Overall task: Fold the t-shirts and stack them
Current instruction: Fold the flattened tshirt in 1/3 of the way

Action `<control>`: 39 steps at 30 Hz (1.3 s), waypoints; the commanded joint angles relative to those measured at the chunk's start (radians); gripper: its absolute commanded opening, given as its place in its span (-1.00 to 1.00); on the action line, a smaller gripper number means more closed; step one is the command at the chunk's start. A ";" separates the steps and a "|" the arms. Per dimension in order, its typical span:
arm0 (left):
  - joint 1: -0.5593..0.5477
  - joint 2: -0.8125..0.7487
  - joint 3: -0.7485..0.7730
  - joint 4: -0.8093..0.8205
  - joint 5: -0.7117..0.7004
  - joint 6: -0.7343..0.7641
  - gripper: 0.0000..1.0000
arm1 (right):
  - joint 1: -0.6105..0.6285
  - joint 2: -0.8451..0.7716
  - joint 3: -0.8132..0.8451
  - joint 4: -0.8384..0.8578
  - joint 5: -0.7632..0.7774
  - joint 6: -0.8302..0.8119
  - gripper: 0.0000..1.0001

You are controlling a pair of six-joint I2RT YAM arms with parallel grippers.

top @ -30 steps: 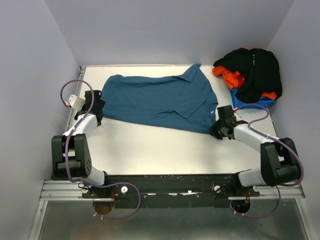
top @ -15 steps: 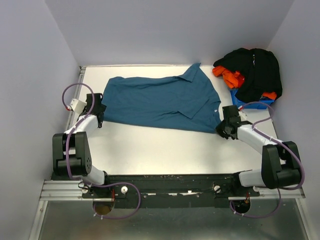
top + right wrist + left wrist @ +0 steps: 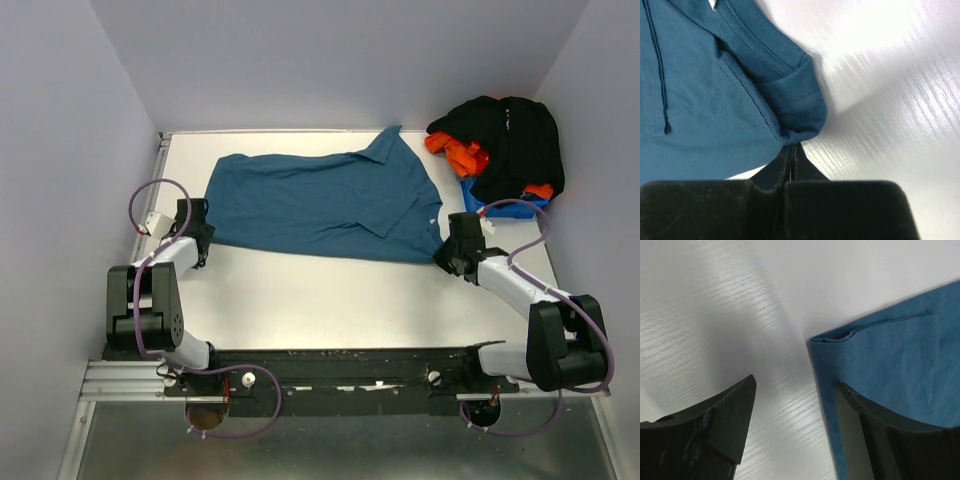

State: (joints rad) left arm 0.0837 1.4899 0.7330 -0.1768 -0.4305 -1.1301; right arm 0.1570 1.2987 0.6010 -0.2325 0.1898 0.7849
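A teal-blue collared t-shirt point(image 3: 320, 205) lies spread flat across the back of the white table point(image 3: 320, 300). My left gripper point(image 3: 197, 222) is open at its left end. In the left wrist view the gripper point(image 3: 797, 410) straddles the shirt's corner edge point(image 3: 900, 350), one finger on bare table and the other over the cloth. My right gripper point(image 3: 447, 253) is shut on the shirt's shoulder by the neckline. In the right wrist view its fingertips point(image 3: 792, 147) pinch the shoulder fold point(image 3: 790, 110). A black t-shirt point(image 3: 515, 140) and an orange t-shirt point(image 3: 455, 152) lie heaped at the back right.
A small blue plastic bin point(image 3: 492, 207) sits under the heap of black and orange shirts, just beyond my right gripper. Grey walls close in the table on the left, back and right. Both arm bases stand at the near edge.
My right gripper has moved right, drawing the teal shoulder with it and stretching the shirt. My left gripper has shifted slightly nearer along the shirt's left edge.
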 commanded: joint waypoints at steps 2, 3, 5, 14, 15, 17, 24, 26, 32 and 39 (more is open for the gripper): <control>0.004 0.043 0.020 0.045 0.032 -0.007 0.56 | -0.005 -0.006 -0.015 0.044 0.007 -0.038 -0.99; 0.004 0.044 0.016 0.054 0.030 -0.007 0.56 | -0.005 -0.004 -0.015 0.044 0.005 -0.036 -0.99; 0.004 0.049 0.013 0.066 0.030 -0.004 0.57 | -0.005 -0.004 -0.017 0.044 0.002 -0.039 -0.99; 0.002 0.069 0.046 0.080 0.050 -0.010 0.54 | -0.005 -0.015 -0.021 0.055 0.003 -0.046 -0.99; 0.002 0.064 0.040 0.088 0.050 -0.013 0.54 | -0.005 -0.015 -0.024 0.055 0.002 -0.044 -0.99; 0.002 0.066 0.034 0.109 0.056 -0.014 0.52 | -0.005 -0.012 -0.021 0.056 0.000 -0.047 -0.99; 0.004 0.106 0.068 0.071 0.064 -0.022 0.45 | -0.005 -0.009 -0.020 0.056 -0.001 -0.047 -0.99; 0.004 0.086 0.046 0.095 0.053 -0.020 0.44 | -0.005 -0.009 -0.020 0.055 -0.001 -0.047 -0.99; 0.021 0.110 0.020 0.203 0.119 0.000 -0.21 | -0.005 -0.009 -0.020 0.056 -0.006 -0.050 -0.99; 0.028 0.072 0.002 0.183 0.085 -0.011 -1.00 | -0.005 -0.027 -0.024 0.050 0.014 -0.052 -0.99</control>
State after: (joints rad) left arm 0.1043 1.5978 0.7586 -0.0044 -0.3355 -1.1290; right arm 0.1570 1.2972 0.5907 -0.1986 0.1879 0.7471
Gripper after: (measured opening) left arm 0.047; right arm 0.012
